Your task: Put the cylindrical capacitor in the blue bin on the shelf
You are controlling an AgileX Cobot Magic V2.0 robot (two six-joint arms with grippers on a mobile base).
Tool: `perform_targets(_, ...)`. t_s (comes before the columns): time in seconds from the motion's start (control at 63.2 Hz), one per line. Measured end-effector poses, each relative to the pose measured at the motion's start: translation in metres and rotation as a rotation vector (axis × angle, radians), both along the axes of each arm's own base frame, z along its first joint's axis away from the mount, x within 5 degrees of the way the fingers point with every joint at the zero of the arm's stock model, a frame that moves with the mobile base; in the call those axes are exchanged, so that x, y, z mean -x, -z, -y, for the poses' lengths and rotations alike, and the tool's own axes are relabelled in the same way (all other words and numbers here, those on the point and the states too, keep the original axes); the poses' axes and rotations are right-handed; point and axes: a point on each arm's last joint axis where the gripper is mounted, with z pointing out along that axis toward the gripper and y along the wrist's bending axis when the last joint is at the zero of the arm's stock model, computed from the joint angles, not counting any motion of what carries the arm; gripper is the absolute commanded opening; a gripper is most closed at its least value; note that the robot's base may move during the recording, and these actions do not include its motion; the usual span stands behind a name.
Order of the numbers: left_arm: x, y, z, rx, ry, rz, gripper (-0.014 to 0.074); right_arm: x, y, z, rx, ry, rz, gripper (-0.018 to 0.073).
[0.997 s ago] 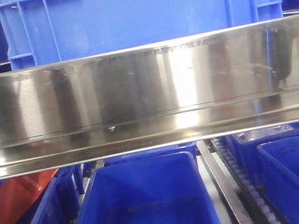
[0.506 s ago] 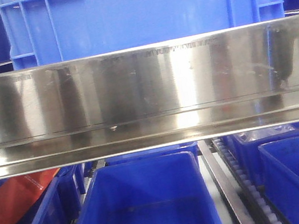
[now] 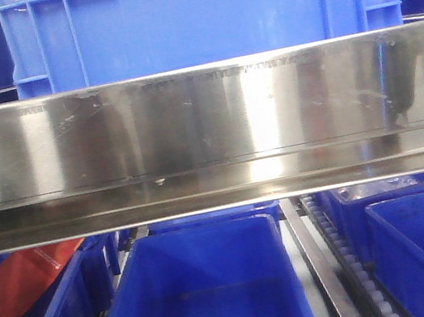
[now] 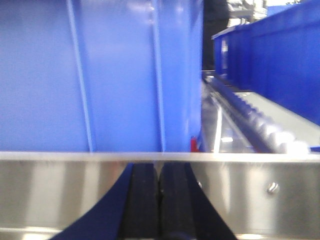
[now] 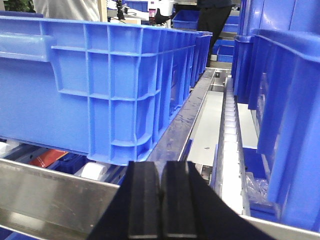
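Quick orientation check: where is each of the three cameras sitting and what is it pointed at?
Front view: faces the shelf's steel rail head-on, upper blue bin above, lower bins below; no robot parts.
Left wrist: behind the shut left gripper, facing that rail and a bin wall.
Right wrist: behind the shut right gripper, looking along the roller track.
All share the rail and blue bins.

At the top of the right wrist view, beyond the racking, a person in dark trousers (image 5: 210, 17) stands near a light-coloured work surface (image 5: 142, 16) with a small blue plastic crate (image 5: 186, 19) on it; green foliage (image 5: 19, 6) fills the upper left corner.
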Motion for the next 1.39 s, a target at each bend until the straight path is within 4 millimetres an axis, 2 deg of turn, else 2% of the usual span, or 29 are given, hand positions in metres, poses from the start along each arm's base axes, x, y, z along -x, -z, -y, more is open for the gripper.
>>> perform_targets(1.202,-0.0009,0.0027,0.0021,0.002,0.038,0.018,-0.0111,0.0,0.0,0.0,0.001,0.0,0.0,-0.0162)
perform_targets(1.392,-0.0009,0.0027,0.0021,0.002,0.038,0.018,-0.0111,-0.0012,-0.0011,0.0032,-0.002,0.063,0.012,-0.0162)
